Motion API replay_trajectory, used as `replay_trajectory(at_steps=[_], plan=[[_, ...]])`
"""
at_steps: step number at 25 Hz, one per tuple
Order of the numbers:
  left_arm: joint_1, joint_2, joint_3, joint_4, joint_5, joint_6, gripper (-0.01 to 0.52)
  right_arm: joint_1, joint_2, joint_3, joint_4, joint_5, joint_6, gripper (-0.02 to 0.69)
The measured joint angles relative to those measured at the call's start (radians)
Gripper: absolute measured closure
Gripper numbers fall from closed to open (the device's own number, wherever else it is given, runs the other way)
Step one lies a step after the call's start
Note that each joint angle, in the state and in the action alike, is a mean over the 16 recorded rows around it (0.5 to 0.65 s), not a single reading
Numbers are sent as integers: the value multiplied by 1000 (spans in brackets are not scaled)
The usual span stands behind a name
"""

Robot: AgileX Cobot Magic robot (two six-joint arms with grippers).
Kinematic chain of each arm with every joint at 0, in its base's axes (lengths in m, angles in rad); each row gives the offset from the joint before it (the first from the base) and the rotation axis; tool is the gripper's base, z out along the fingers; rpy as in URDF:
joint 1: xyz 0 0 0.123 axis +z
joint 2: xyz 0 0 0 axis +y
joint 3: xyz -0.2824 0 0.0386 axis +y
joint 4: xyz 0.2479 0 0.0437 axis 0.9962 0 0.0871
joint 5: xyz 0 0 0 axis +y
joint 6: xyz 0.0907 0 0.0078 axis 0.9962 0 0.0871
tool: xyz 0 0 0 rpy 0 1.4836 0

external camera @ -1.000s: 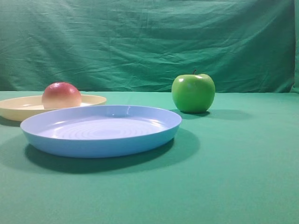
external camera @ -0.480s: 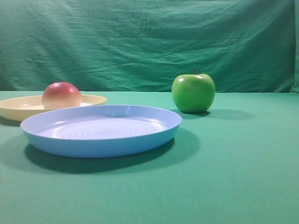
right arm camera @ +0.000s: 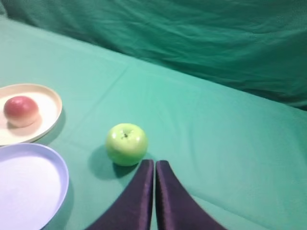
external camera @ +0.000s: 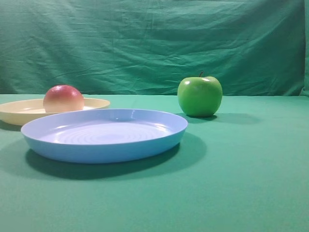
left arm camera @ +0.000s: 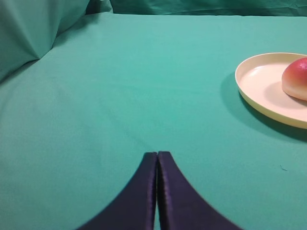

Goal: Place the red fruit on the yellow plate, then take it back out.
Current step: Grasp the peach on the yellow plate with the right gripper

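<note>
Step in hand: red fruit [external camera: 63,98] sits on the yellow plate [external camera: 94,103], so by my read the placing half is done and the take-it-back-out half is up next.
Left claw [left arm camera: 157,158]: fingers pressed together, pinching nothing, hanging over bare green surface [left arm camera: 120,86] with the plate off to its right.
Right claw [right arm camera: 154,165]: also pressed together and empty, just in front of the green apple [right arm camera: 126,143].
How to do it well: the left claw is the nearer 1 to the fruit, I'd say; it must spread wide first, come down over the top of the fruit, and close around its widest part. The skin looks smooth and round, so a shallow pinch could let it squirt out. Lift straight up to clear the low rim, then set it on the cloth away from both plates.
Yellow plate: holds 1 thing, the red fruit, resting near the middle in the right wrist view.
Blue plate [external camera: 104,135]: nothing in it, standing just beside the yellow plate.
Green apple: on the cloth, outside both plates, not part of this job.
</note>
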Motion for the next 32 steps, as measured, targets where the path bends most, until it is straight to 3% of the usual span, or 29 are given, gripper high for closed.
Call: replay_trajectory(at_steps=[9,21,25,32], plan=[[0,0,0,0,0,0,514,173,478,-309,10,37,-14,665],[0,0,0,0,0,0,514,271,1022,-798,87,96,-37,631],[0,0,0,0,0,0,514,294,1151,-923,131,94,-63,534],[0,0,0,0,0,0,514,323,1296,-1051,202,58,-108,256]])
